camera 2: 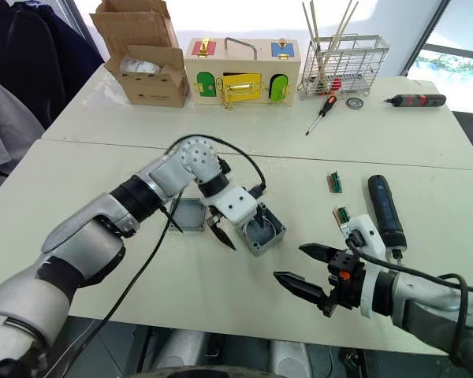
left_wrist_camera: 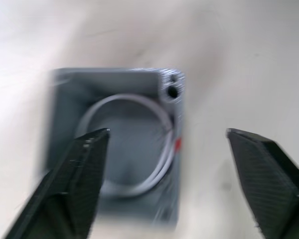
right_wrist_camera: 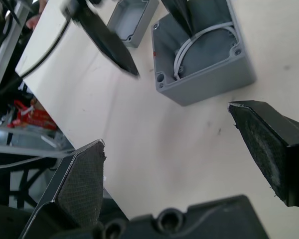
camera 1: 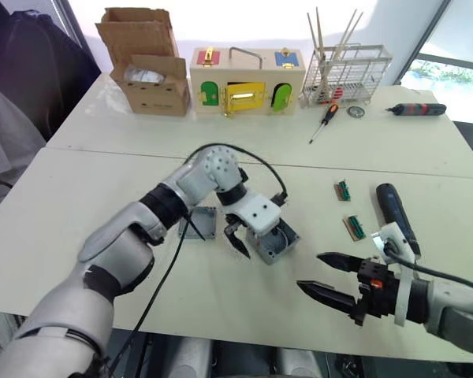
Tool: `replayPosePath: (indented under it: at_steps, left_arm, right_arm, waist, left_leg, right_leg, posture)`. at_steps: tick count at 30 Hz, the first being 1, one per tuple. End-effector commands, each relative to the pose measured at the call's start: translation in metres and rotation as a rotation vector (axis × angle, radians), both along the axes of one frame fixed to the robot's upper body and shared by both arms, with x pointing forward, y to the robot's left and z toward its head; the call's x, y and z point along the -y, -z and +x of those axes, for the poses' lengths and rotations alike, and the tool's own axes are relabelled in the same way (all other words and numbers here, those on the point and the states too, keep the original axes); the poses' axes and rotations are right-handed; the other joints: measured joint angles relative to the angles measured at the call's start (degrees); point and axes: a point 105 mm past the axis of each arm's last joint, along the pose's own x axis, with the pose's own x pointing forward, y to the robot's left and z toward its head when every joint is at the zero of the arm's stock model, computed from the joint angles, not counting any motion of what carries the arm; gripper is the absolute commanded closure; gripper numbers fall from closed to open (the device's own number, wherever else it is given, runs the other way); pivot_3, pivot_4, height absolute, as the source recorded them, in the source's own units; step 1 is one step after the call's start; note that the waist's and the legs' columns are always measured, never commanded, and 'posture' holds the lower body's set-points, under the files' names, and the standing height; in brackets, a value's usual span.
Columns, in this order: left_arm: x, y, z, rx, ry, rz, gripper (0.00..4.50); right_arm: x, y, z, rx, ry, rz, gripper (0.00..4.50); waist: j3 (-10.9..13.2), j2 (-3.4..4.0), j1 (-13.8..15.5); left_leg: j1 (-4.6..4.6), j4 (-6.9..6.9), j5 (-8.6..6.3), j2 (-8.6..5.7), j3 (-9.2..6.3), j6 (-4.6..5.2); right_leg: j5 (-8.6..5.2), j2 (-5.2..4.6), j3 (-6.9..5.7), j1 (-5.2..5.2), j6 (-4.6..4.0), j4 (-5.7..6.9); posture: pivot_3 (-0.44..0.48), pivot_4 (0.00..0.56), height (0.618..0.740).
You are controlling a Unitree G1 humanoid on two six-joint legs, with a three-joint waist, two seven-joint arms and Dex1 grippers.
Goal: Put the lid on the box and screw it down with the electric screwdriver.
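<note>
Hovering left gripper (camera 2: 238, 236) over the box (camera 2: 262, 231), fingers spread, one above the open cavity. Lying just beside the box at 9 o'clock: the lid (camera 2: 189, 214), nearer the left arm. Idling right gripper (camera 2: 306, 269) at 5 o'clock, fingers spread. Resting at 3 o'clock, long axis 12-to-6: electric screwdriver (camera 2: 385, 208).

White table (camera 1: 102, 236). Landmark: box (camera 1: 273, 242), open, near front middle. Lid (camera 1: 199, 224) just left of it. Electric screwdriver (camera 1: 396, 213) and two small green parts (camera 1: 349, 209) to its right. Cardboard box (camera 1: 148, 61), wooden box (camera 1: 247, 80), wire rack (camera 1: 345, 75), hand screwdrivers far behind.
</note>
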Motion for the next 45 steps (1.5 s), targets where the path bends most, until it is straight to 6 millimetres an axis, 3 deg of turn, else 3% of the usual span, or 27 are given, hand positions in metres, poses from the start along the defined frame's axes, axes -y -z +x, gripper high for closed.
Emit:
replayPosePath:
  at_steps: [1,4,8,11,13,16,20,23,27,38,41,45]
  left_arm:
    - [-0.012,-0.054,0.01,0.041,-0.181,-0.209,0.73]
    - [-0.048,-0.081,0.04,0.1,-0.562,-0.402,0.73]
    - [-0.104,-0.084,0.065,-0.025,-1.191,-0.508,0.73]
    - [-0.138,-0.065,0.052,-0.252,-1.58,-0.492,0.73]
    - [-0.151,-0.048,0.04,-0.345,-1.701,-0.437,0.73]
    - [-0.166,-0.032,0.031,-0.359,-1.756,-0.365,0.73]
    - [-0.16,-0.011,0.02,-0.406,-1.719,-0.261,0.73]
    - [-0.158,-0.001,0.02,-0.445,-1.738,-0.233,0.73]
    - [-0.146,0.02,0.018,-0.503,-1.735,-0.133,0.73]
    - [-0.135,0.046,0.017,-0.474,-1.761,0.046,0.73]
    - [-0.133,0.05,0.017,-0.461,-1.757,0.079,1.48]
    - [-0.134,0.056,0.014,-0.442,-1.75,0.125,3.58]
  right_arm:
    - [0.007,-0.018,0.013,0.061,-0.019,0.019,0.0]
    - [0.012,-0.038,0.028,0.118,-0.03,0.067,0.0]
    - [0.007,-0.065,0.036,0.185,-0.093,0.109,0.0]
    - [-0.004,-0.078,0.039,0.222,-0.168,0.102,0.0]
    - [-0.014,-0.078,0.04,0.227,-0.208,0.12,0.0]
    - [-0.028,-0.077,0.042,0.21,-0.235,0.227,0.0]
    - [-0.038,-0.055,0.043,0.168,-0.237,0.227,0.0]
    - [-0.045,-0.051,0.041,0.165,-0.236,0.247,0.0]
    - [-0.044,-0.047,0.041,0.173,-0.202,0.257,0.0]
    - [-0.041,-0.049,0.04,0.213,-0.114,0.278,0.0]
    - [-0.038,-0.051,0.04,0.227,-0.09,0.282,0.0]
    - [-0.034,-0.054,0.04,0.242,-0.065,0.285,0.0]
  waist:
    - [0.0,0.01,-0.2]
    - [0.0,0.01,-0.4]
    - [0.0,0.01,-0.1]
    - [0.0,-0.01,-0.3]
    - [0.0,-0.02,-0.2]
    - [0.0,-0.02,-0.3]
    - [0.0,-0.02,0.4]
    - [0.0,-0.02,0.5]
    - [0.0,-0.03,0.3]
    - [0.0,-0.01,0.3]
    - [0.0,0.0,0.4]
    - [0.0,0.02,0.3]
  left_leg:
    - [0.0,-0.02,0.0,0.01,0.0,0.0]
    - [0.01,-0.01,0.01,0.02,-0.02,-0.01]
    - [0.01,-0.01,0.05,0.02,-0.09,-0.08]
    - [-0.02,0.01,0.05,0.01,-0.09,-0.09]
    - [-0.02,0.01,0.11,0.01,-0.13,-0.19]
    - [-0.01,-0.01,0.18,0.01,-0.15,-0.34]
    - [-0.02,-0.04,0.27,0.0,-0.15,-0.54]
    - [-0.02,-0.03,0.3,-0.09,-0.21,-0.62]
    - [-0.02,-0.03,0.28,-0.16,-0.19,-0.66]
    - [-0.04,-0.07,0.3,-0.17,-0.13,-0.7]
    - [-0.02,-0.07,0.32,-0.19,-0.14,-0.72]
    - [-0.02,-0.07,0.32,-0.2,-0.14,-0.72]
  right_leg:
    - [-0.01,0.01,0.0,-0.01,0.01,0.02]
    - [-0.06,0.02,0.0,-0.02,0.1,0.04]
    - [-0.1,0.04,-0.02,-0.03,0.16,0.16]
    - [-0.1,0.04,-0.01,-0.04,0.17,0.21]
    - [-0.1,0.05,-0.03,-0.05,0.17,0.24]
    - [-0.1,0.04,-0.03,-0.05,0.17,0.26]
    - [-0.1,-0.03,0.03,-0.19,0.16,0.26]
    - [-0.09,-0.1,0.12,-0.15,0.15,0.25]
    - [-0.09,-0.14,0.2,-0.23,0.15,0.27]
    - [-0.09,-0.12,0.26,-0.37,0.15,0.41]
    - [-0.09,-0.12,0.28,-0.32,0.15,0.41]
    - [-0.09,-0.12,0.28,-0.31,0.15,0.4]
  posture:
    - [0.0,0.15,0.739]
    - [0.0,0.15,0.739]
    - [0.0,0.15,0.739]
    - [0.0,0.15,0.739]
    - [0.0,0.15,0.739]
    - [0.0,0.15,0.739]
    - [0.0,0.15,0.739]
    - [0.0,0.15,0.739]
    - [0.0,0.15,0.739]
    - [0.0,0.15,0.739]
    - [0.0,0.15,0.739]
    - [0.0,0.15,0.739]
